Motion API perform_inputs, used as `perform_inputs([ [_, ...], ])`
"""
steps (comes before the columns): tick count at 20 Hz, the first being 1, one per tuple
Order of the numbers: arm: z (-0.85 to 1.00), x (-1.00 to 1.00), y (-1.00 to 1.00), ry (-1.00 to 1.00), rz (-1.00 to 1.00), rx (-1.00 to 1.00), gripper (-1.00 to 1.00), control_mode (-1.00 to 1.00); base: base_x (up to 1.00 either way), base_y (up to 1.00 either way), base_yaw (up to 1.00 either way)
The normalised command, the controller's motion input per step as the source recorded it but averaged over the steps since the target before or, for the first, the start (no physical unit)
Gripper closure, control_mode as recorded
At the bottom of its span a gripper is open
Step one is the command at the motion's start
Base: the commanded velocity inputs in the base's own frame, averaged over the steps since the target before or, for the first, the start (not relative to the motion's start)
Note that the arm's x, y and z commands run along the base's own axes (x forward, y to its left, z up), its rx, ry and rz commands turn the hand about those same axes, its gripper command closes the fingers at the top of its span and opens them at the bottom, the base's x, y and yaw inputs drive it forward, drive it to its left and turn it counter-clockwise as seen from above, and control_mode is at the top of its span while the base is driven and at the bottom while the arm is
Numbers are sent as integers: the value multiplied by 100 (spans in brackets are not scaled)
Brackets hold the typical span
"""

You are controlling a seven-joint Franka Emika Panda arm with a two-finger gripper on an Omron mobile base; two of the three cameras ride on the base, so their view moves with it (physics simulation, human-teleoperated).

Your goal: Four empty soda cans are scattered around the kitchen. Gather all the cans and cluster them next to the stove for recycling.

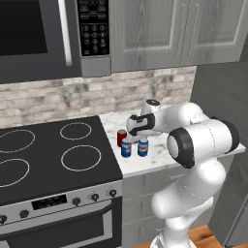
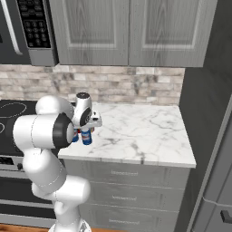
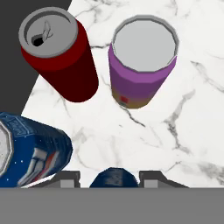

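My gripper [image 3: 109, 180] is shut on a blue soda can [image 3: 113, 174], whose lower side shows between the two fingertips. That can [image 1: 143, 146] [image 2: 86, 137] stands upright at the counter, under the hand [image 1: 141, 137] [image 2: 87, 130]. I cannot tell whether it touches the marble. A second blue can [image 3: 30, 153] [image 1: 126, 148] stands close on its left. Behind them are a red can [image 3: 61, 57] [image 1: 121, 137] and a pink-purple can [image 3: 142, 65]. All are clustered on the white marble counter [image 1: 160, 162], right beside the black stove [image 1: 48, 155] [image 3: 13, 78].
A microwave [image 1: 43, 34] hangs above the stove, with grey cabinets [image 2: 127, 31] over the counter. A brick backsplash [image 1: 97, 94] runs behind. The marble counter [image 2: 145, 131] stretches bare to the right, up to a dark tall panel [image 2: 208, 113].
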Motion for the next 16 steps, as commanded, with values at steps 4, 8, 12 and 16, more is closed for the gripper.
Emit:
perform_inputs([
  [4, -20, 17, 0, 0, 5, 0, 100, -100, 0, 0, 0],
  [8, -18, 15, 0, 0, 5, 0, 100, -100, 0, 0, 0],
  [12, -22, 13, 6, 0, 5, 0, 100, -100, 0, 0, 0],
  [16, -17, 2, 26, 0, 5, 0, -100, -100, 0, 0, 0],
])
